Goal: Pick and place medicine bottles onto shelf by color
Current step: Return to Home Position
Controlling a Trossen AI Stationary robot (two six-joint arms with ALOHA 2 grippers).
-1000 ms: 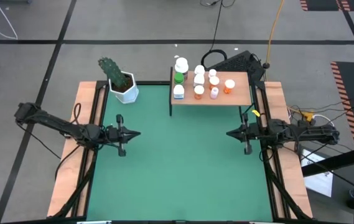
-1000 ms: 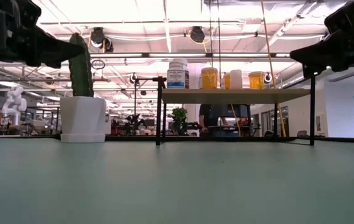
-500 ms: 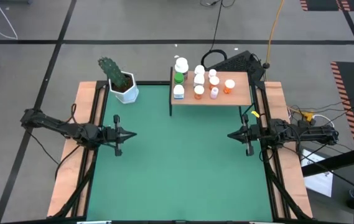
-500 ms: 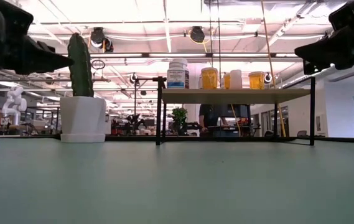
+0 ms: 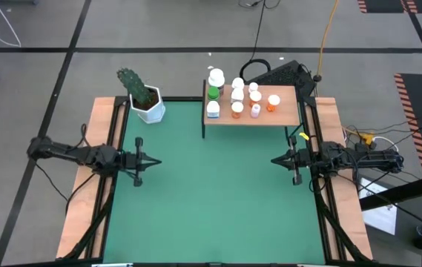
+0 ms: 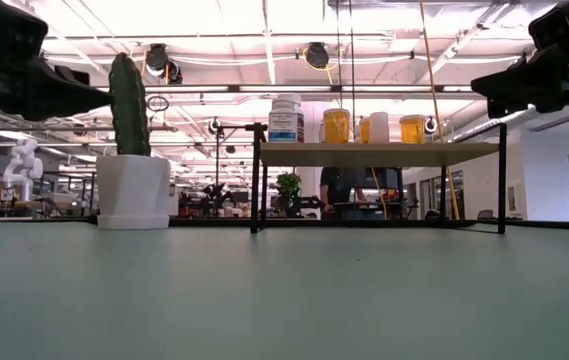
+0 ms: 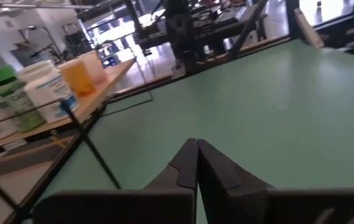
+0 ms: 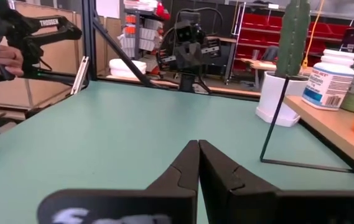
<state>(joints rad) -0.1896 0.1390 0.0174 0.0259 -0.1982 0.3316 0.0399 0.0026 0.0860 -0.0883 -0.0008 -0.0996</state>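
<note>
Left gripper (image 5: 150,160): fingers pressed together, holding nothing, raised over the left edge of the mat (image 5: 218,208). Cactus pot (image 5: 150,109) sits near it at the far-left corner, and a wide swing homeward could clip it.

Shelf (image 5: 288,111) stands at the far edge. Every bottle (image 5: 236,100) I can see is on top, packed close toward its left end. A knock to a leg would likely topple several.

Right gripper (image 5: 281,159): pressed together, empty, over the right edge and near the shelf's right leg. This looks the closer risk.

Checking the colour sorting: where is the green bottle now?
In the high view the green bottle stands at the left end of the shelf, between a white-capped bottle behind it and a blue-labelled bottle in front.
</note>
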